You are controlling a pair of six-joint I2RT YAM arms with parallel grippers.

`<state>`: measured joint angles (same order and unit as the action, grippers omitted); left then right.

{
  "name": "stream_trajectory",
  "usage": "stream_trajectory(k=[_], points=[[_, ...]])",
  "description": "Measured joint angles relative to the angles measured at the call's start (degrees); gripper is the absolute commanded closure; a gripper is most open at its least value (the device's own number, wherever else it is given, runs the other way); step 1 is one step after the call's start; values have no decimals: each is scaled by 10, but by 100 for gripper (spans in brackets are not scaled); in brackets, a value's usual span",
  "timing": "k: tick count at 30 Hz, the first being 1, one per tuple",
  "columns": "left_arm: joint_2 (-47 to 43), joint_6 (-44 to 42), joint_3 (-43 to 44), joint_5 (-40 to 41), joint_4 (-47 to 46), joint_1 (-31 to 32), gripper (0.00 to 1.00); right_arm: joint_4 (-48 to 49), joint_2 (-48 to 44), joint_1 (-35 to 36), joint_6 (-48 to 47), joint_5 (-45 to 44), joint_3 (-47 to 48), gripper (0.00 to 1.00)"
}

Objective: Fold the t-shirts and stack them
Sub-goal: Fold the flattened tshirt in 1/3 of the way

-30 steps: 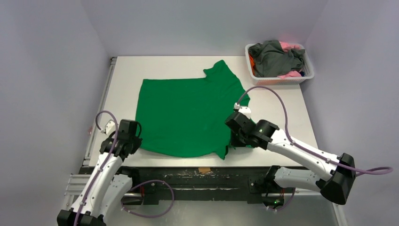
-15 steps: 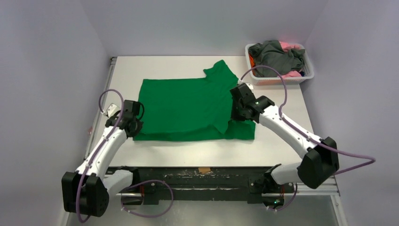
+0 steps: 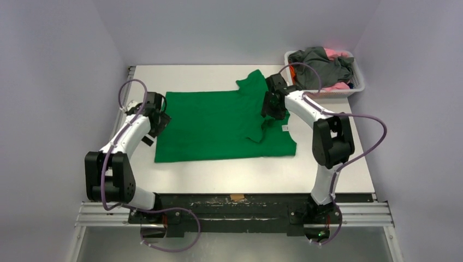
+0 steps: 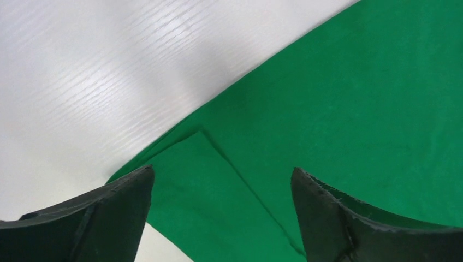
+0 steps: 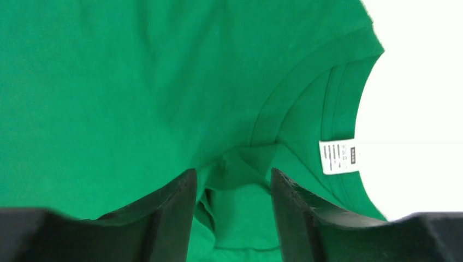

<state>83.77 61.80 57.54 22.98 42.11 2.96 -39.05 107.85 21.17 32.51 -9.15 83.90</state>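
Top external: green t-shirt lies long axis left-right on table; left claw spread empty at its left edge, right claw parted at its collar end.

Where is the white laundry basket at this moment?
In the top view, the white basket sits at the far right corner of the table, just beyond the right gripper and the green t-shirt.

White table: green t-shirt lying mid-table, white basket at far right corner
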Motion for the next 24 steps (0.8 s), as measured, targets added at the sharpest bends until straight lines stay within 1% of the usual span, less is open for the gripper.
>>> stream_trajectory(k=[1,3,5,7,9,11,13,16,19,21,24], points=[[0,-5,12,-1,1,-2,0,3,15,-4,-1,-3,14,21],[-7,-14,27,-3,0,-3,0,9,16,-10,1,-8,17,19],[-28,-28,26,-13,-6,-3,0,19,-8,-10,-2,-7,-4,19],[-61,-46,10,-36,-20,-3,0,51,-63,-9,-4,1,-59,18],[-96,-67,-19,-77,-43,-3,0,83,-127,-6,-6,31,-130,17],[-115,-85,-49,-121,-62,-3,0,115,-172,-3,-6,65,-189,17],[-119,-102,-78,-160,-76,-3,0,144,-191,7,-6,94,-239,17],[-121,-119,-123,-196,-87,-3,0,174,-177,31,-6,124,-280,18],[-134,-128,-161,-211,-85,-3,0,200,-143,51,-6,144,-286,19],[-151,-131,-173,-212,-82,-3,0,214,-114,60,-6,149,-275,19],[-179,-132,-176,-210,-83,-3,0,218,-72,66,-7,148,-222,20]])
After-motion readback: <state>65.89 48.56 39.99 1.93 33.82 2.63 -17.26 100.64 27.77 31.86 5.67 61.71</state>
